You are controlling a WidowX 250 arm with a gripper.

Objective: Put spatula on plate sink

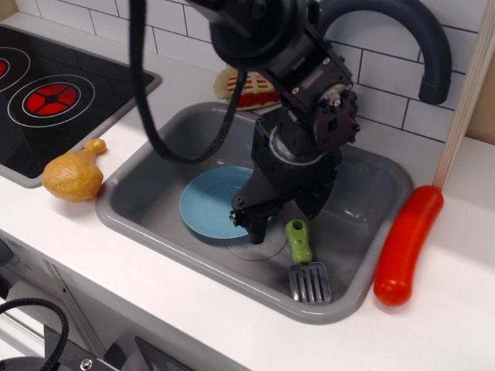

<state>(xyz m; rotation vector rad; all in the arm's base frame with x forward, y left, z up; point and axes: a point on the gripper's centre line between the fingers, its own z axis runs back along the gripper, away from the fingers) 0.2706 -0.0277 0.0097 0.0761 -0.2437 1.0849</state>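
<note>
Sink [155, 182] grey w/ faint circular drain mark; plate [209, 205] light blue; spatula [303, 263] has lime-green handle & grey slotted blade. Arm [298, 116] black w/ black cable, faucet [387, 39] dark grey, wall tiles [387, 81] white w/ grey grout. Bench [433, 325] white; sausage [406, 243] red-orange, chicken leg [73, 174] yellow-orange, stovetop [46, 116] black w/ red burner rings, pie slice [244, 89] tan w/ red lattice.

pincer [280, 219] open, above spatula [305, 263] handle | plate [210, 202] in sink [363, 182]
</note>
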